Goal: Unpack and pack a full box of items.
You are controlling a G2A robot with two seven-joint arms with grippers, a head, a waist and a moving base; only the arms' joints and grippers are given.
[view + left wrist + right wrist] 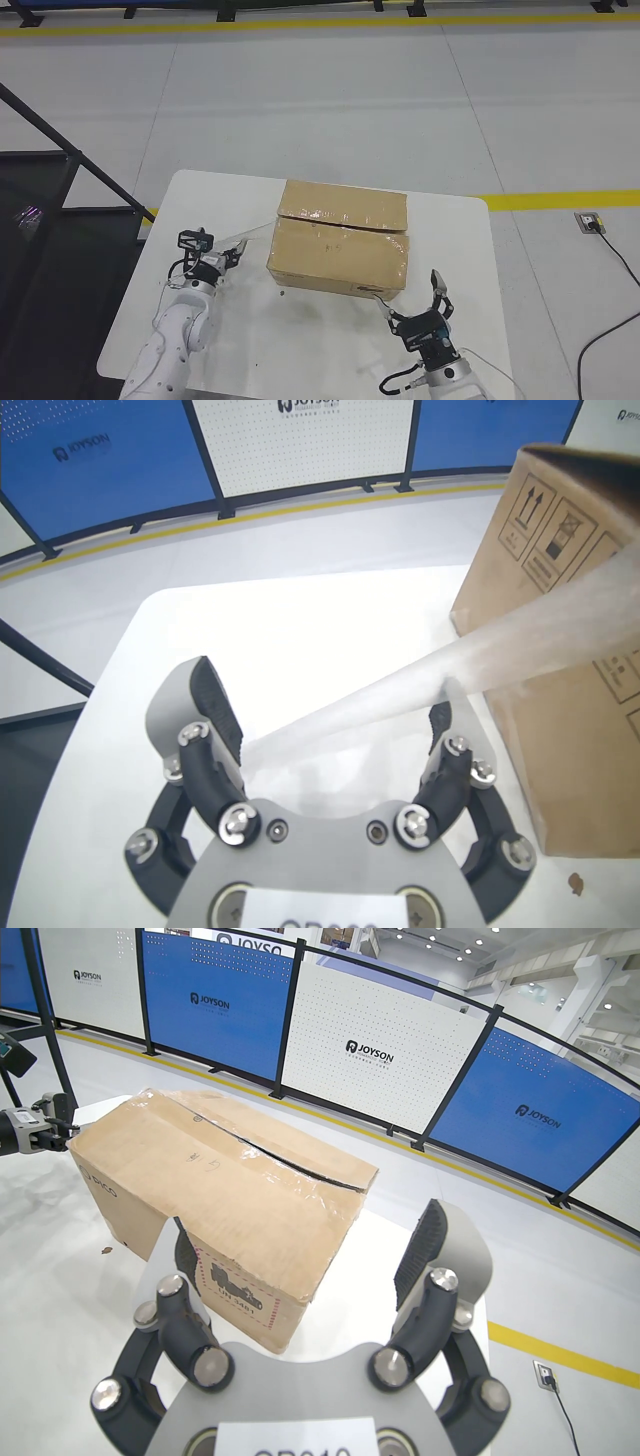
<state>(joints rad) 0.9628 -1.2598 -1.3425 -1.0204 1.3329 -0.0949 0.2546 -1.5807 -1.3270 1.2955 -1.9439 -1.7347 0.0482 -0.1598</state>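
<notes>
White table (pixel 452 245): one box (pixel 340 245), two grippers (pixel 222 245) (pixel 412 296).

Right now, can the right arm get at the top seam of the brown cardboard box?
Probably yes. The open right gripper sits at the near corner of the brown cardboard box, and nothing blocks the top seam. The clear tape strip runs off the far end toward the left gripper.

Brown cardboard box (pixel 342 240) — flaps closed, dark top seam under crinkled clear film — stands flat by the worktop's (pixel 300 335) far edge, slightly skewed; a tape strip (pixel 380 695) stretches off its left-edge end.
</notes>
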